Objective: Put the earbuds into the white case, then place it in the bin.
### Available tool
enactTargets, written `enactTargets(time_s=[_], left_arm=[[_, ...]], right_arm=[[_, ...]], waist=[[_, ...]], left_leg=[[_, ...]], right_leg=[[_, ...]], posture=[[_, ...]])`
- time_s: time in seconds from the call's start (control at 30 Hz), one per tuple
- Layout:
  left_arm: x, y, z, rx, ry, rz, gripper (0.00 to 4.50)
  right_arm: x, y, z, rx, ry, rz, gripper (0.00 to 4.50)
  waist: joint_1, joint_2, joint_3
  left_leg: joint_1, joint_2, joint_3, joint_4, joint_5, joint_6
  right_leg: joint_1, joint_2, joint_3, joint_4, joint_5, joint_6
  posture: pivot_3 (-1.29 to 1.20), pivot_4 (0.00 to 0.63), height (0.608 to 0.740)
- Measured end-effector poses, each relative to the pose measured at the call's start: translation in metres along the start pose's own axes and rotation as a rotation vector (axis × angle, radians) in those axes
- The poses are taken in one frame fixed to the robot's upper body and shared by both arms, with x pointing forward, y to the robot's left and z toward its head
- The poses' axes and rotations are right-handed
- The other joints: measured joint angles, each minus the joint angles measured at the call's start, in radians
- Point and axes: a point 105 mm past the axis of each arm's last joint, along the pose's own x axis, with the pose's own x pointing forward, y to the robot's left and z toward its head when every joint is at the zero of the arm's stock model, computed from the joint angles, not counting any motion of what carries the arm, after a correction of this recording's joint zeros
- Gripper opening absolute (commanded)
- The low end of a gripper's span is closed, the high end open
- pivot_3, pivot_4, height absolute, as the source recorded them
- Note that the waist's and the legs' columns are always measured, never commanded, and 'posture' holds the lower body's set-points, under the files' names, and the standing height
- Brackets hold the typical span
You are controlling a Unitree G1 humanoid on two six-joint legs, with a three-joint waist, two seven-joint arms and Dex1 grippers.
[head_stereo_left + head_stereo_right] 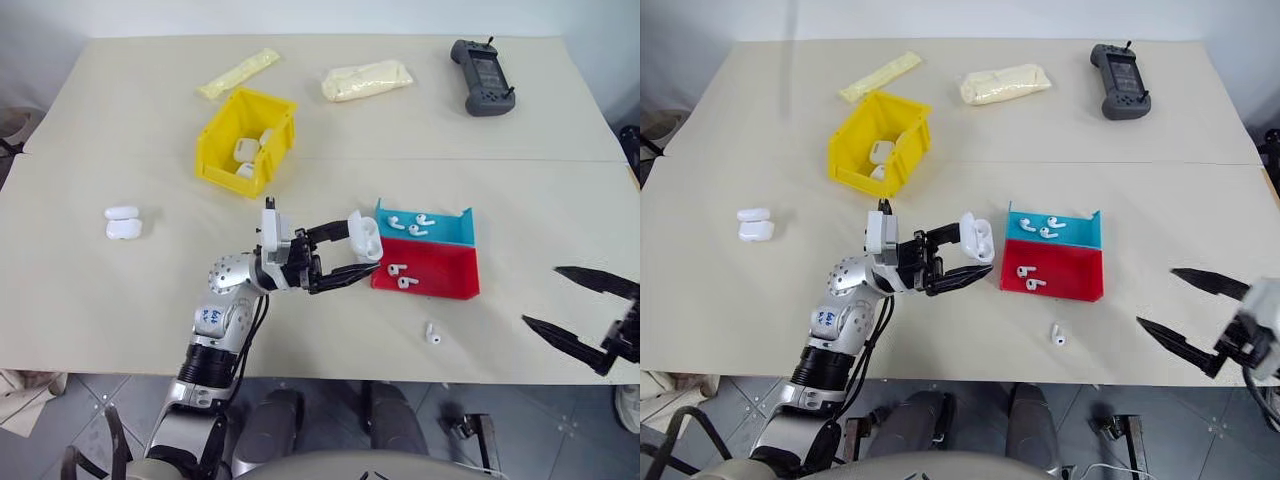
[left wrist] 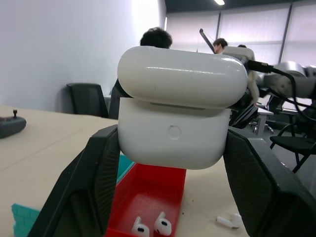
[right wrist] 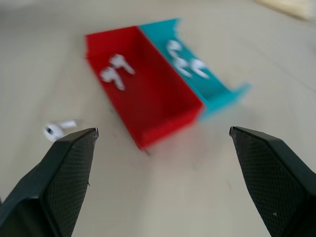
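Left claw [image 1: 352, 255] is clamped on the white case [image 1: 366, 236], held above the bench [image 1: 120, 300] just beside the red tray [image 1: 440, 280]. In the left wrist view the case [image 2: 173, 136] sits between the two black fingers [image 2: 81, 197] with its lid [image 2: 181, 76] swung wide open.

Right claw [image 1: 575, 310] hangs over the near right edge of the bench with its fingers spread wide and nothing between them; the right wrist view confirms the gap.

Earbuds: two lie in the red tray [image 1: 400, 275], three in the adjoining blue tray [image 1: 412, 224], and one loose earbud [image 1: 433, 333] rests on the bench in front of the red tray.

The yellow bin [image 1: 222, 150] stands farther back, to the left of the trays, well apart from the held case, and contains several white cases [image 1: 246, 150]. Another white case lies open on the bench at far left.

A black handheld controller [image 1: 483, 77] and two pale yellowish packets [image 1: 366, 80] lie along the far side.
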Motion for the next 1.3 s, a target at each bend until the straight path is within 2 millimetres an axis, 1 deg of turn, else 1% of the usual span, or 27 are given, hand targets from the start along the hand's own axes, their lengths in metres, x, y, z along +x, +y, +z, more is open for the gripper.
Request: enactTargets(time_s=[0.03, 0.1, 0.2, 0.27, 0.33, 0.47, 0.57, 0.7, 0.8, 0.97, 1.07, 1.2, 1.3], left_arm=[[0.000, -0.001, 0.001, -0.001, -0.003, 0.005, 2.77], [-0.001, -0.002, 0.001, -0.005, -0.011, 0.015, 2.77], [-0.001, -0.005, 0.000, -0.017, -0.019, 0.017, 2.77], [0.000, -0.006, 0.000, -0.019, -0.022, 0.014, 2.77], [0.000, -0.006, 0.000, -0.019, -0.026, 0.014, 2.77], [-0.001, 0.000, 0.000, -0.015, -0.028, 0.030, 2.77], [0.001, 0.001, 0.001, -0.010, -0.033, 0.030, 2.77], [0.002, 0.002, 0.002, -0.003, -0.038, 0.035, 2.77], [0.002, 0.003, 0.002, -0.002, -0.036, 0.043, 2.77], [-0.001, 0.003, 0.000, -0.008, -0.030, 0.058, 2.77], [-0.001, 0.003, 0.000, -0.008, -0.029, 0.061, 2.77], [-0.002, 0.004, 0.000, -0.006, -0.028, 0.065, 2.77], [-0.002, 0.004, 0.000, -0.006, -0.028, 0.071, 2.77]], right_arm=[[0.007, 0.002, 0.003, 0.015, 0.048, 0.037, 4.47], [0.023, 0.008, 0.014, 0.037, 0.108, 0.116, 4.47], [0.044, 0.021, 0.041, 0.021, 0.158, 0.237, 4.47], [0.055, 0.028, 0.052, -0.010, 0.200, 0.286, 4.47], [0.062, 0.035, 0.054, -0.025, 0.252, 0.327, 4.47], [0.082, 0.046, 0.057, -0.074, 0.324, 0.407, 4.47], [0.101, 0.048, 0.057, -0.154, 0.363, 0.411, 4.47], [0.114, 0.041, 0.050, -0.225, 0.438, 0.397, 4.47], [0.117, 0.034, 0.045, -0.250, 0.481, 0.382, 3.88], [0.122, 0.027, 0.044, -0.302, 0.503, 0.385, 2.24], [0.125, 0.029, 0.043, -0.312, 0.503, 0.409, 2.24], [0.130, 0.026, 0.041, -0.326, 0.510, 0.407, 2.24], [0.133, 0.024, 0.035, -0.336, 0.528, 0.413, 2.24]], waist=[[0.001, 0.000, 0.000], [0.003, 0.000, 0.000], [0.008, 0.000, 0.000], [0.014, 0.000, 0.000], [0.023, -0.001, 0.000], [0.024, -0.001, 0.001], [0.021, -0.001, 0.001], [0.021, -0.001, 0.001], [0.021, -0.001, 0.001], [0.020, -0.001, 0.001], [0.019, -0.001, 0.001], [0.018, -0.001, 0.001], [0.017, -0.001, 0.001]], left_leg=[[0.000, 0.000, 0.000, 0.000, 0.000, 0.000], [-0.001, 0.000, 0.000, 0.001, 0.000, 0.000], [-0.002, 0.000, -0.001, 0.002, 0.000, 0.000], [-0.002, 0.000, -0.001, 0.002, 0.000, 0.000], [-0.003, 0.000, -0.002, 0.003, -0.001, 0.001], [-0.005, -0.001, -0.001, 0.004, -0.002, 0.003], [-0.006, -0.002, -0.001, 0.005, -0.002, 0.003], [-0.007, -0.002, -0.001, 0.005, -0.002, 0.003], [-0.007, -0.002, -0.001, 0.005, -0.002, 0.003], [-0.007, -0.002, -0.001, 0.005, -0.002, 0.003], [-0.007, -0.002, -0.001, 0.005, -0.002, 0.003], [-0.007, -0.002, -0.001, 0.005, -0.002, 0.003], [-0.007, -0.002, -0.001, 0.005, -0.002, 0.003]], right_leg=[[0.000, -0.001, 0.000, 0.000, 0.000, 0.000], [0.000, -0.001, 0.000, -0.001, 0.000, 0.000], [0.000, -0.001, -0.001, -0.001, 0.000, 0.000], [0.000, -0.001, -0.002, -0.002, 0.000, 0.000], [0.000, -0.001, -0.003, -0.003, 0.000, 0.000], [0.000, -0.002, -0.003, -0.005, 0.001, 0.002], [-0.001, -0.002, -0.003, -0.005, 0.002, 0.003], [-0.003, -0.003, -0.002, -0.005, 0.002, 0.003], [-0.003, -0.003, -0.003, -0.004, 0.002, 0.003], [-0.003, -0.002, -0.003, -0.004, 0.002, 0.003], [-0.003, -0.002, -0.003, -0.004, 0.002, 0.003], [-0.003, -0.002, -0.002, -0.003, 0.002, 0.003], [-0.003, -0.002, -0.002, -0.003, 0.002, 0.003]], posture=[[0.00, 0.150, 0.740], [0.00, 0.150, 0.740], [0.00, 0.150, 0.740], [0.00, 0.150, 0.740], [0.00, 0.150, 0.740], [0.00, 0.150, 0.740], [0.00, 0.150, 0.740], [0.00, 0.150, 0.740], [0.00, 0.150, 0.740], [0.00, 0.150, 0.740], [0.00, 0.150, 0.740], [0.00, 0.150, 0.740], [0.00, 0.150, 0.740]])
